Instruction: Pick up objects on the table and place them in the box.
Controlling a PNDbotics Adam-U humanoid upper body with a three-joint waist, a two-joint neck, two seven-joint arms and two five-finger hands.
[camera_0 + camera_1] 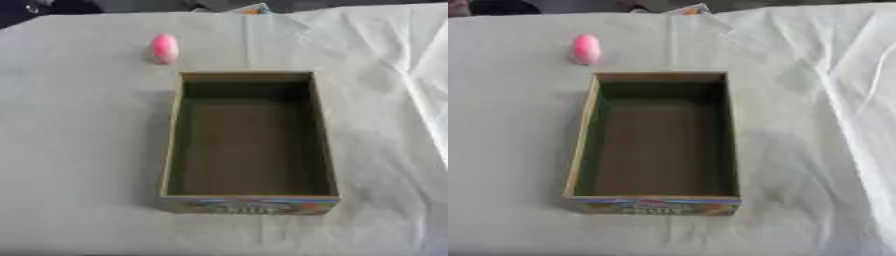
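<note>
Bench (79,150) covered in white cloth, matt, creased, with fold lines toward the right side. Box (171,150) looks like cardboard: raw tan edges along the rim, dull brown-green matt inside, colour-printed outer front panel. Pink object (164,48) looks smooth, plastic-like, slight sheen on top; exact material can't be told.

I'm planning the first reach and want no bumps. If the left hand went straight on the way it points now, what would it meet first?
That cannot be judged: neither hand shows in either eye view, so no pointing line exists. Only the pink object and the empty box show on the white cloth.
</note>
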